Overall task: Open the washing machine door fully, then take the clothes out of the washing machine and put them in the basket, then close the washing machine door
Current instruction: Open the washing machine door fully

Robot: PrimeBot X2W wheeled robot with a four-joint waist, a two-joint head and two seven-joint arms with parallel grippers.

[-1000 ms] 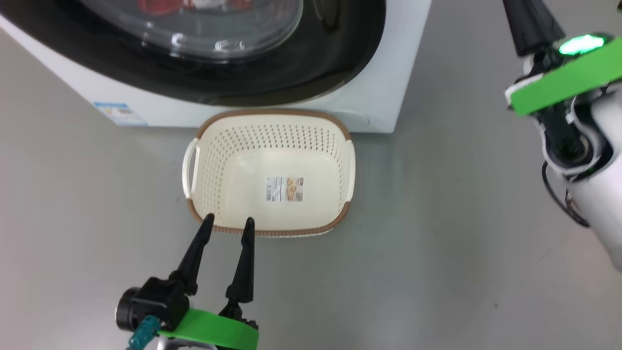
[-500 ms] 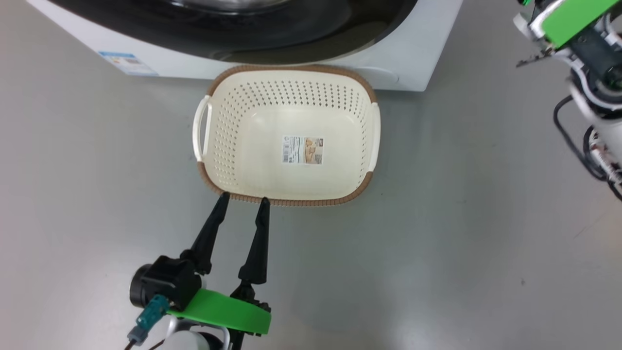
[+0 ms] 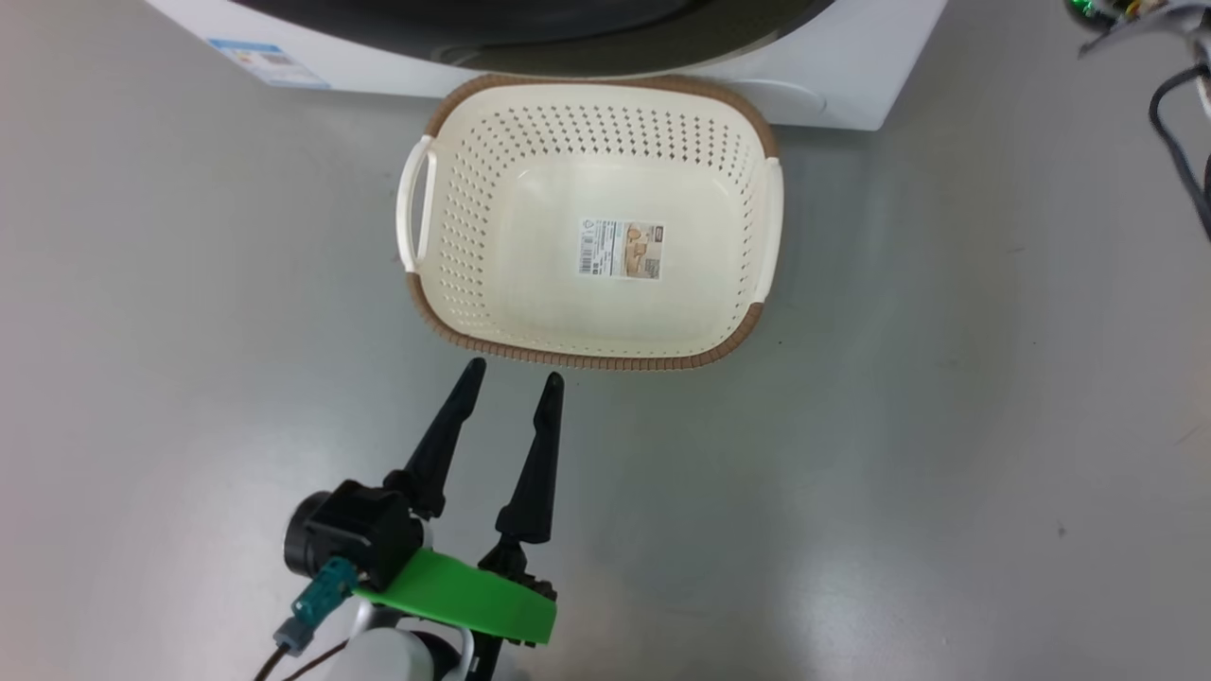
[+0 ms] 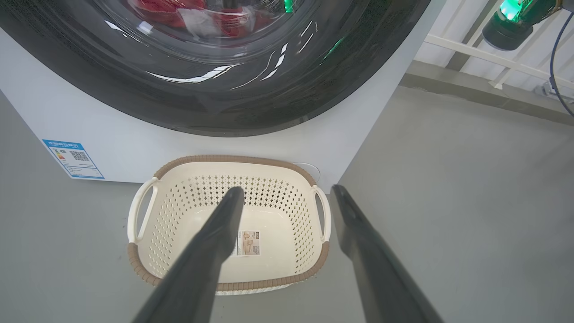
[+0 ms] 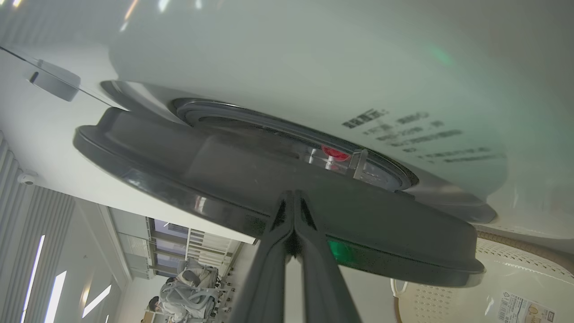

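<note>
The cream basket (image 3: 587,359) stands on the floor against the washing machine (image 3: 851,90). Just short of its near rim, my left gripper (image 3: 511,380) is open and holds nothing. From the left wrist, the washing machine door (image 4: 224,112) looms above the basket (image 4: 224,159), with the red clothes (image 4: 166,9) behind its glass. In the right wrist view the door (image 5: 179,166) stands slightly ajar from the white front (image 5: 314,67), and a bit of red clothes (image 5: 334,153) shows in the gap. My right gripper (image 5: 293,195) is shut, its tips at the door's rim.
Bare grey floor surrounds the basket to the left, right and near side. A blue label (image 3: 270,59) sits on the machine's lower left corner. Part of my right arm with a cable (image 3: 1173,85) is at the head view's top right. White railings (image 4: 471,49) run behind the machine.
The head camera has tilted, so the machine and basket sit higher in the picture. The left gripper's tips now lie just short of the basket rim. The right arm has slid almost out at top right.
</note>
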